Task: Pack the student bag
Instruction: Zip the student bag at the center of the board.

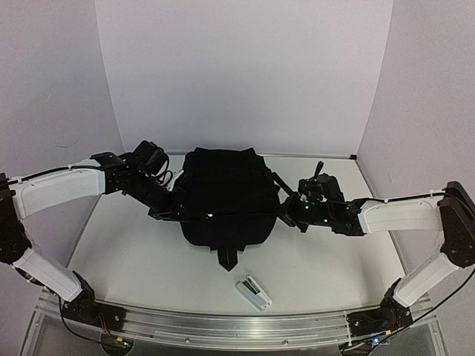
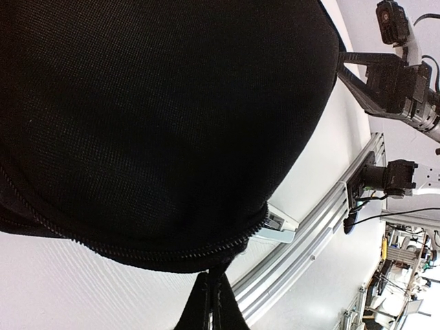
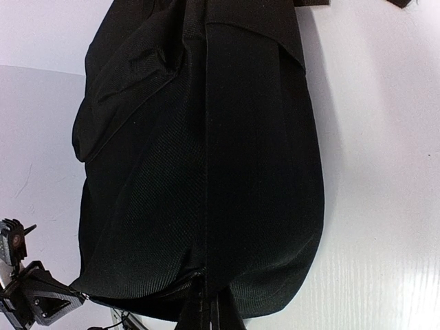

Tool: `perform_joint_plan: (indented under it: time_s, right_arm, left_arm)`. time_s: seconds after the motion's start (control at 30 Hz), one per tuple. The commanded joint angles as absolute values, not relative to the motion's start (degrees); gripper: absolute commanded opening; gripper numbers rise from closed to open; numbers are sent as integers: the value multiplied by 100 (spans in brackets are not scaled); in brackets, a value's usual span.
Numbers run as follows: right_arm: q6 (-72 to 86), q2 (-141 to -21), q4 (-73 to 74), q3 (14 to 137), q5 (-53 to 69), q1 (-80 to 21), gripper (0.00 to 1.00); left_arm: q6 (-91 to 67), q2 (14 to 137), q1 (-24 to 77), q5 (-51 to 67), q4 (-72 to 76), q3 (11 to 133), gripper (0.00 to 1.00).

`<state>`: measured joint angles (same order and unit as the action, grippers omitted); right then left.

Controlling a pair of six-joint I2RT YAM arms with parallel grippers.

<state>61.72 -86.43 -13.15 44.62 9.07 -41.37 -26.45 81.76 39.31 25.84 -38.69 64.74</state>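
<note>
One black bag [image 1: 223, 196] sits mid-table, squeezed between two arms. The left gripper [image 1: 172, 213] and right gripper [image 1: 288, 213] are both pinched tight against its sides, though I can't tell whether either has any fabric. If they tug unevenly, I'd expect the soft cloth to slip free, or the bag to slide onto the one small white box [image 1: 254, 292] lying in front of it.

Both wrist views crop the student bag [image 2: 158, 117].
</note>
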Motion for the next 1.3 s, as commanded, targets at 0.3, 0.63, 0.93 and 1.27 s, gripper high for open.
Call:
perform_joint_plan:
  time_s: [0.3,0.63,0.93,1.27]
  right_arm:
    - [4011,-8214,-839,4859,887,-3740,22]
    - [1316,-8770,747,6620,122,-5527,68]
    - [572,-9707,765,7372,-508,-6444,68]
    - [-6,-10431,792,7819,-892,-6444,69]
  left_arm:
    - [-2211,7906,3630,3704,-3834,6336,0]
    - [-2107,8072,3630,4103,-3878,6685,0]
    - [-2208,7927,3630,3903,-4001,6641,0]
    - [-2239,7937,3630,3985,-4041,6656,0]
